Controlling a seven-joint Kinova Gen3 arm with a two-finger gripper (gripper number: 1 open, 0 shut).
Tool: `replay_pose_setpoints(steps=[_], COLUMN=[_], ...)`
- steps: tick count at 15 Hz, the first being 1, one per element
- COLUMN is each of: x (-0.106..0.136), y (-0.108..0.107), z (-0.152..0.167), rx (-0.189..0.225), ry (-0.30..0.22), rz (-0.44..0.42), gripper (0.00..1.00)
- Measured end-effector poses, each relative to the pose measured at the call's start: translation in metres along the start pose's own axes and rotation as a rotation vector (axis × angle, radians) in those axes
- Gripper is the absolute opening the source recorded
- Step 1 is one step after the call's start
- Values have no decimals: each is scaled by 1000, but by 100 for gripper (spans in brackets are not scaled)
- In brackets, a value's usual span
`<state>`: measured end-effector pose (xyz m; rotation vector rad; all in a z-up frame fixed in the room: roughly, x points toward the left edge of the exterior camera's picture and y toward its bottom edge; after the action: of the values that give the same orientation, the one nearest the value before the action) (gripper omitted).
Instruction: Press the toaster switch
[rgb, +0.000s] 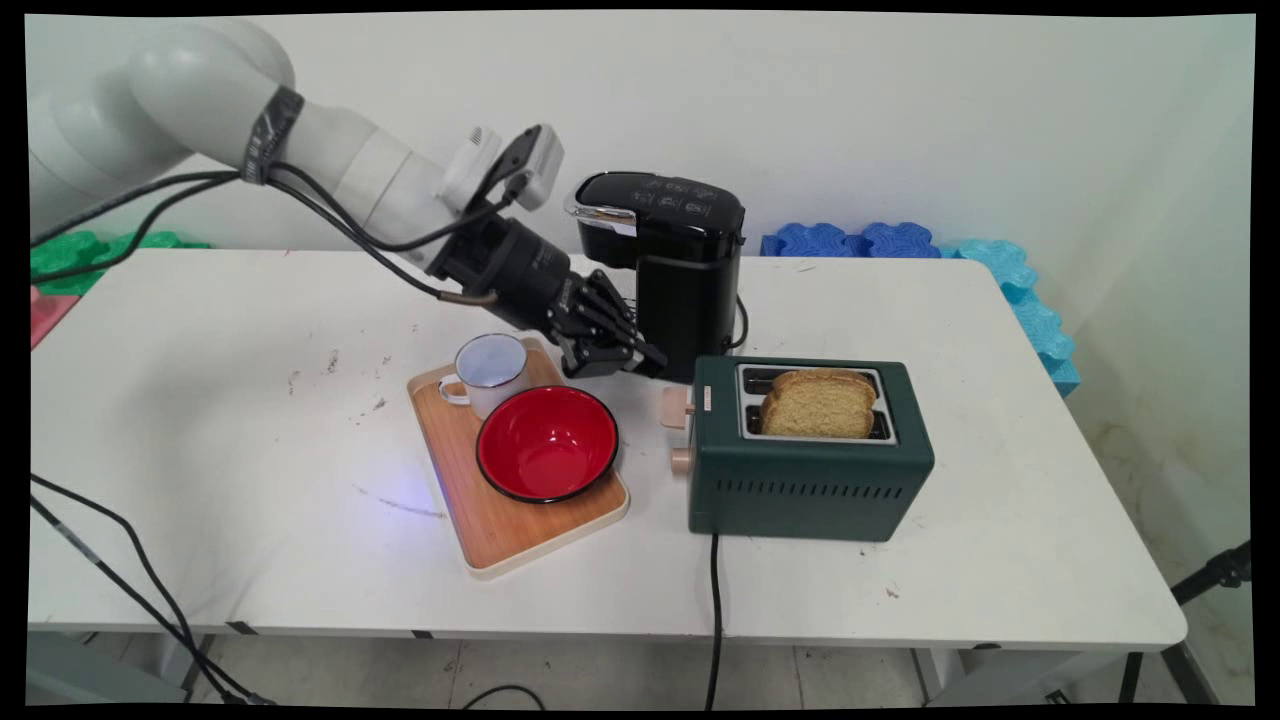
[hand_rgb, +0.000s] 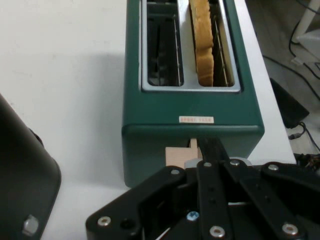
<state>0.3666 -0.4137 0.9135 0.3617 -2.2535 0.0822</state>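
- Reaching low over the table, the gripper (rgb: 640, 358) points toward the toaster's lever end; its black fingers (hand_rgb: 212, 150) lie together, closed on nothing, with the tips at the pale lever (hand_rgb: 181, 155).
- Whether the fingertips actually touch the lever cannot be told; in the hand view they overlap it, and in the main view they sit just beside it.
- Straight ahead of the gripper stands the green toaster (rgb: 810, 470), its two slots facing up.
- One slice of bread (rgb: 818, 403) stands upright in one slot and rises above the toaster's top; in the hand view it fills the right-hand slot, while the left one shows only its wire guides.
- A small round knob (rgb: 681, 461) sits on the same end of the toaster, below the lever.
- Just behind the gripper, on the wall side, stands a black coffee machine (rgb: 675, 270), close to the fingers and to the toaster's far corner.
- On the gripper's near side lies a wooden tray (rgb: 470, 500) carrying a white mug (rgb: 492, 372) and a red bowl (rgb: 546, 443), the two side by side and nearly touching.
- The mug lies right under the wrist; the bowl is slightly farther toward the table's near edge.
- A black cord (rgb: 714, 600) runs from the toaster over the near edge of the white table (rgb: 200, 420).
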Motion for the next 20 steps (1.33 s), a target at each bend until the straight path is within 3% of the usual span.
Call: replay_pose_setpoints(steps=[7,20], x=[-11,-22], y=[-3,-6], z=[19,49], rx=[-9,-9], ry=[-25,-14], rz=[3,21], gripper=[0,0])
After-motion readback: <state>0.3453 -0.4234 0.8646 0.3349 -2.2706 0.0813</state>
